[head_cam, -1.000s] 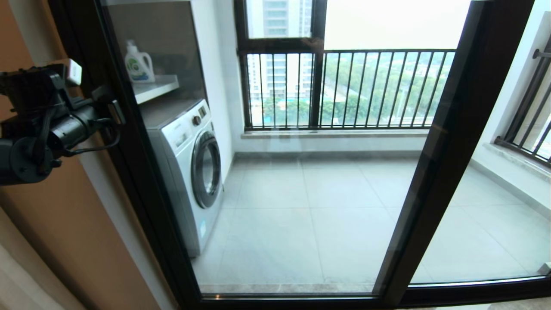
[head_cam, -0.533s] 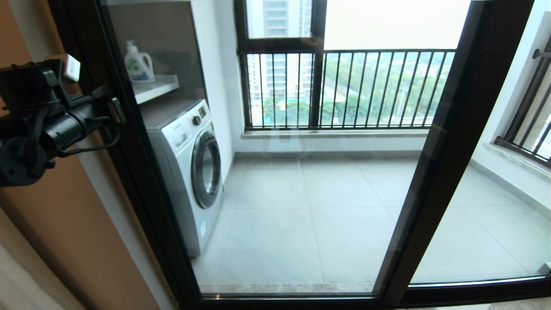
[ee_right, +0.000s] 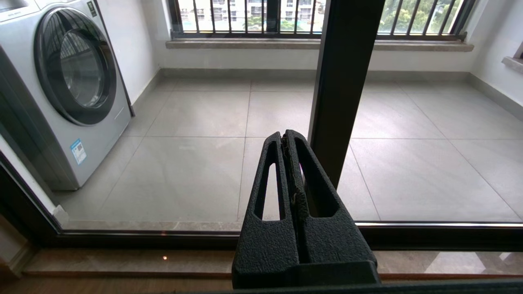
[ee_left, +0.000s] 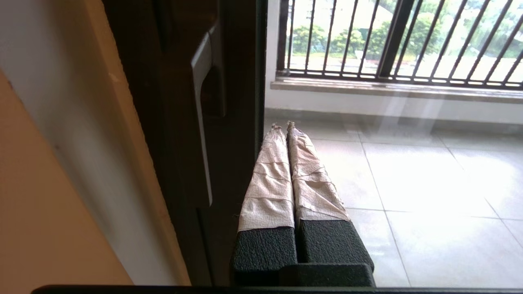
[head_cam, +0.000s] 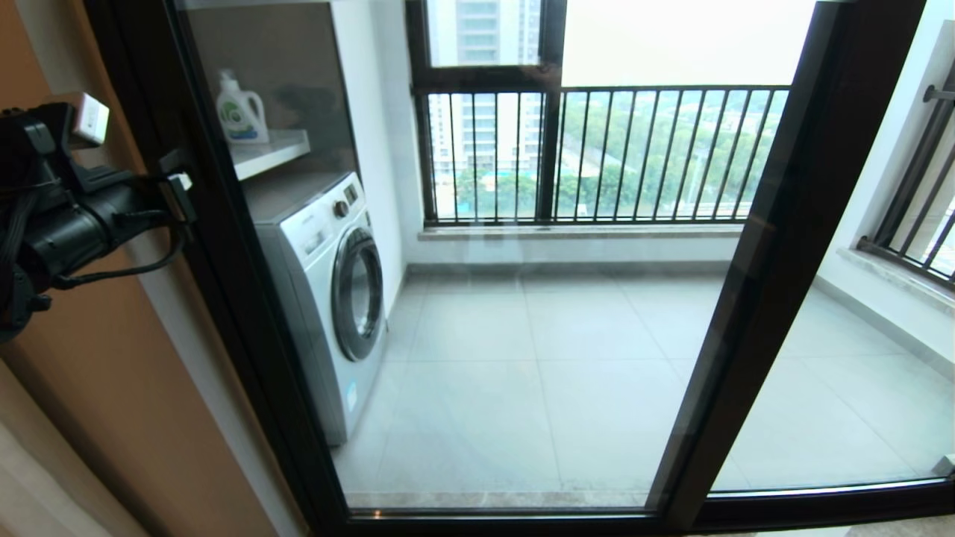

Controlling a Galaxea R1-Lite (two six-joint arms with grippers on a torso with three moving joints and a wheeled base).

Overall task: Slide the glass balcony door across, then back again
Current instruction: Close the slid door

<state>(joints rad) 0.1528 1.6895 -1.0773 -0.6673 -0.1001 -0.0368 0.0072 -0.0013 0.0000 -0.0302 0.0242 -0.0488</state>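
Standing closed across the balcony opening, the glass balcony door (head_cam: 477, 298) is filling most of the head view, its dark left upright running down against an orange-tan wall (head_cam: 97, 388). The left gripper (head_cam: 177, 195) is hovering high up at that upright, just beside the frame's room-facing side, with its black arm reaching in from the wall side. In the left wrist view, the left gripper (ee_left: 284, 124) is showing two tape-wrapped fingers (ee_left: 267, 179) pressed together with nothing between them, their tips pointing at the glass right next to the dark frame. The short bar handle (ee_left: 202, 118) is sitting on the upright just beside the fingers, on their wall side, and it is not being held; whether the fingers are touching the frame cannot be told. Beyond the gripper, through the glass, a white washing machine (head_cam: 328, 291) is standing on the grey tiled balcony floor (head_cam: 537, 373), with a detergent bottle (head_cam: 240, 109) sitting on a shelf above it and a black-barred railing (head_cam: 597, 153) running along the far side. Well away from the left gripper, on the opposite side of the pane, the door's other dark upright (head_cam: 753, 298) is overlapping a second glass panel (head_cam: 843, 403). The right gripper (ee_right: 288, 141) is appearing only in its own wrist view, held low and back from the door, its bare black fingers also pressed together and empty, pointing toward that same upright (ee_right: 345, 85) and the bottom track (ee_right: 163, 239).
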